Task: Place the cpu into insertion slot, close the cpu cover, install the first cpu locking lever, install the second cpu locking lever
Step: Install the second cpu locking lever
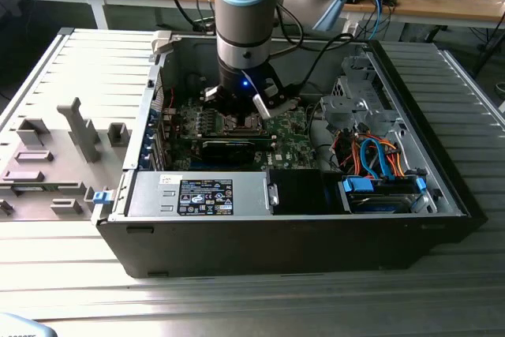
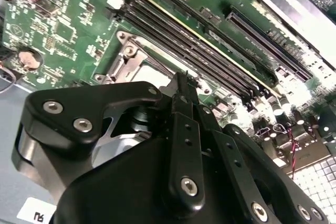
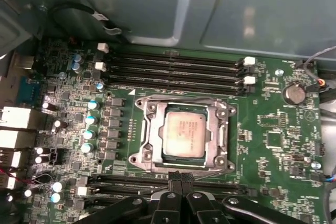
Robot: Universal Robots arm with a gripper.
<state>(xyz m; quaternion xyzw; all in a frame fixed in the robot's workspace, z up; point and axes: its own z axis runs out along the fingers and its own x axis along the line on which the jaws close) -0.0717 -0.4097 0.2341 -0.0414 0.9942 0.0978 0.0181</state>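
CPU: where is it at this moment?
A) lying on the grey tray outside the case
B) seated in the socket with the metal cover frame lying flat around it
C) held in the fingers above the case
B: in the first wrist view the cpu sits in the socket, and the cpu cover lies flat framing it.

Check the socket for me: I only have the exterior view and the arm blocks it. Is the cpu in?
Observer: Yes. In the first wrist view the cpu sits flat in the socket, metal top up.
Operator: Cover?
Observer: The cpu cover is down, framing the chip through its window.
Operator: Gripper?
Observer: The gripper is shut, with its tips right by the cover's edge.
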